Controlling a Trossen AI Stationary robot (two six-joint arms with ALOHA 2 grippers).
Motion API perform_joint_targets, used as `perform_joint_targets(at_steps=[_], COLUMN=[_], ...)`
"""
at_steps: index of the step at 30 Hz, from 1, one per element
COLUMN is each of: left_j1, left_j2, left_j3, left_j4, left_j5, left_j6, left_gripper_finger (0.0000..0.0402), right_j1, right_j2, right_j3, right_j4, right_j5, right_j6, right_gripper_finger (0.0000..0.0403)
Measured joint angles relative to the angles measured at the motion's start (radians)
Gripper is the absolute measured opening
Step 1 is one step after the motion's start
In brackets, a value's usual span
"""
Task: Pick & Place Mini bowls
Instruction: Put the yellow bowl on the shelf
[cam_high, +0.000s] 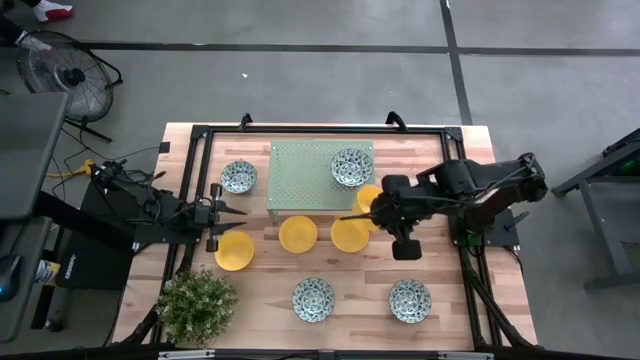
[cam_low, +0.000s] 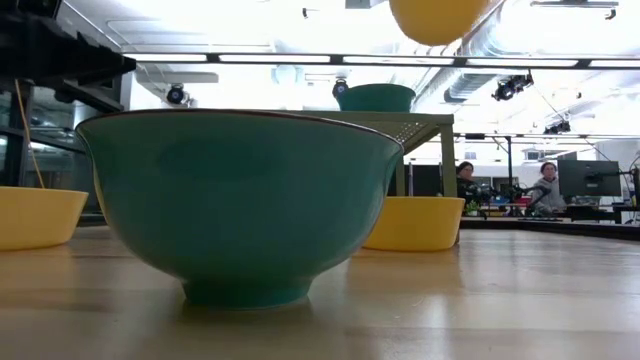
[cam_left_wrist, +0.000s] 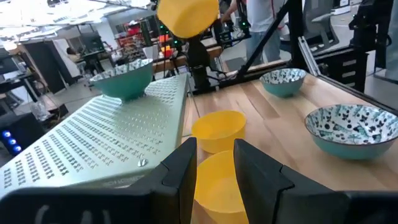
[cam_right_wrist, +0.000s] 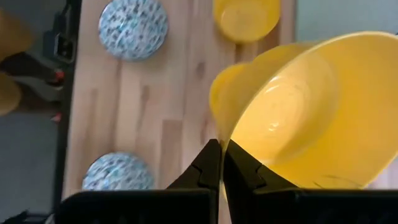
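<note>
Currently, going left to right: the left gripper (cam_high: 238, 212) waits part open and empty beside a yellow bowl (cam_high: 234, 251) on the table (cam_high: 450, 310). Two more yellow bowls sit mid-table. The right gripper (cam_high: 384, 224) is clenched on the rim of a fourth yellow bowl (cam_high: 369, 199), held aloft near the green stand (cam_high: 300, 180). Risk: this thin rim pinch lets the bowl swing or slip, dropping onto the bowls below.
</note>
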Motion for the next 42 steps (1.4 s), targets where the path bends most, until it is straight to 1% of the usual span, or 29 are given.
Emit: perform_joint_targets(at_steps=[11, 19, 22, 25, 30, 34, 37, 39, 42], left_j1=[0.000, 0.000, 0.000, 0.000, 0.000, 0.000, 0.000, 0.000, 0.000], left_j2=[0.000, 0.000, 0.000, 0.000, 0.000, 0.000, 0.000, 0.000, 0.000], left_j3=[0.007, 0.007, 0.008, 0.008, 0.009, 0.009, 0.009, 0.010, 0.014], left_j4=[-0.008, -0.024, -0.023, -0.023, -0.012, 0.065, 0.202, 0.299, 0.406], left_j5=[-0.003, 0.002, 0.030, 0.026, 0.019, -0.049, -0.082, -0.081, -0.040], left_j6=[0.000, 0.000, 0.000, 0.016, 0.015, 0.008, 0.008, 0.008, -0.008], left_gripper_finger=[0.0104, 0.0104, 0.0104, 0.0104, 0.0104, 0.0104, 0.0104, 0.0104, 0.0104], right_j1=[-0.133, -0.213, -0.233, -0.252, -0.290, -0.287, -0.267, -0.253, -0.226], right_j2=[0.068, 0.102, 0.103, 0.106, 0.136, 0.140, 0.140, 0.140, 0.140], right_j3=[0.000, 0.000, 0.001, 0.029, 0.113, 0.133, 0.134, 0.133, 0.133], right_j4=[0.172, 0.284, 0.315, 0.307, 0.310, 0.330, 0.324, 0.299, 0.268], right_j5=[-0.008, -0.009, -0.032, -0.044, -0.041, -0.055, -0.104, -0.146, -0.189], right_j6=[-0.159, -0.185, -0.188, -0.212, -0.260, -0.308, -0.363, -0.426, -0.507], right_gripper_finger=[0.0000, 0.0000, 0.0000, 0.0000, 0.0000, 0.0000, 0.0000, 0.0000, 0.0000])
